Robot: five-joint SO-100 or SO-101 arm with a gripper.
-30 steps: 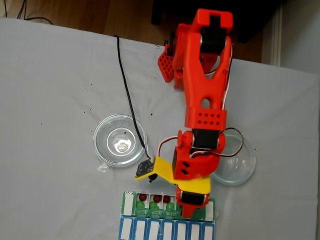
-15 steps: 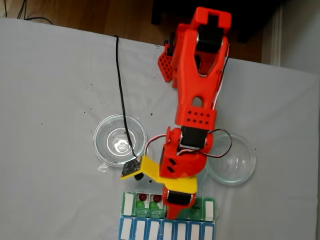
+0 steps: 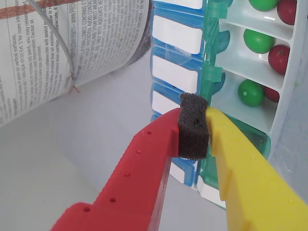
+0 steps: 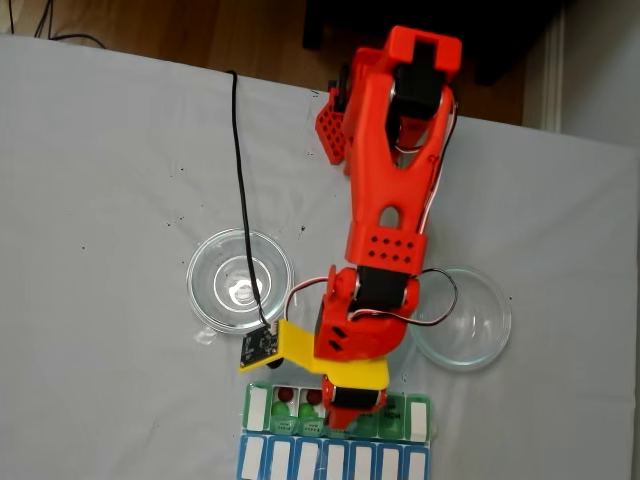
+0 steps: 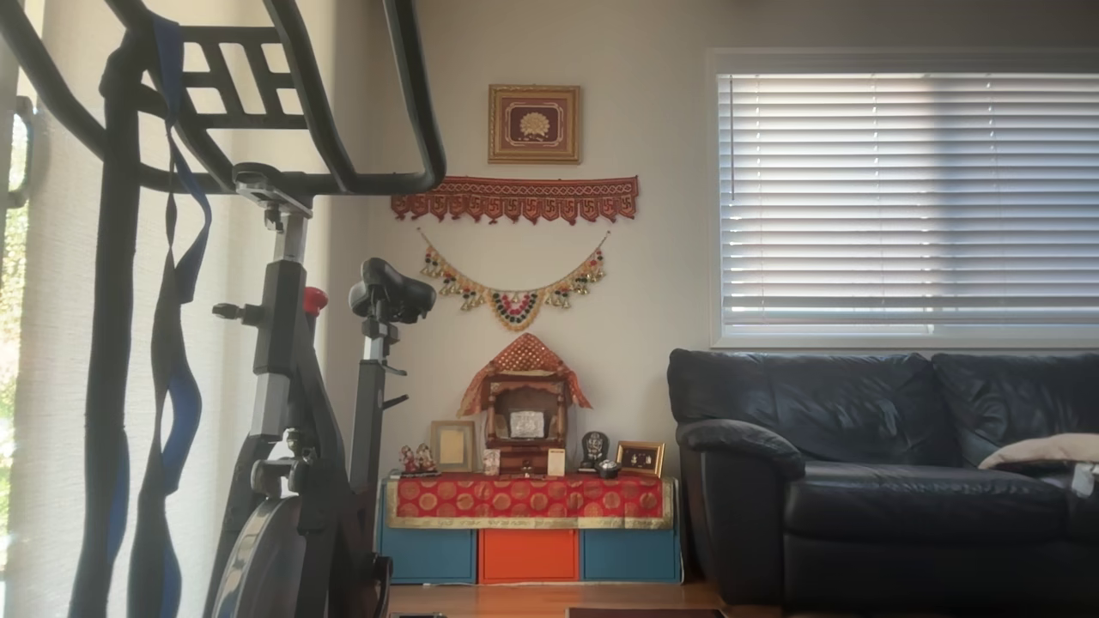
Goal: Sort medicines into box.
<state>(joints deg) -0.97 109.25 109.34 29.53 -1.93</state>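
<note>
Claw over the box, closed on nothing.

The surface (image 4: 100,200) lies wide and bare to the claw's left in the fixed view, with one glass dish (image 4: 240,280) up-left of it and another (image 4: 470,325) up-right, both seemingly emptied. The box (image 3: 250,62) sits directly under the claw (image 3: 195,127), only some of its green lids folded back toward the blue row (image 3: 175,53), so only those compartments are open. The claw's two fingers are pressed against a dark foam pad, carrying no ball. Medicines (image 3: 251,93) rest paired, green with red, just beyond its tip; the box walls leave little room there.
</note>
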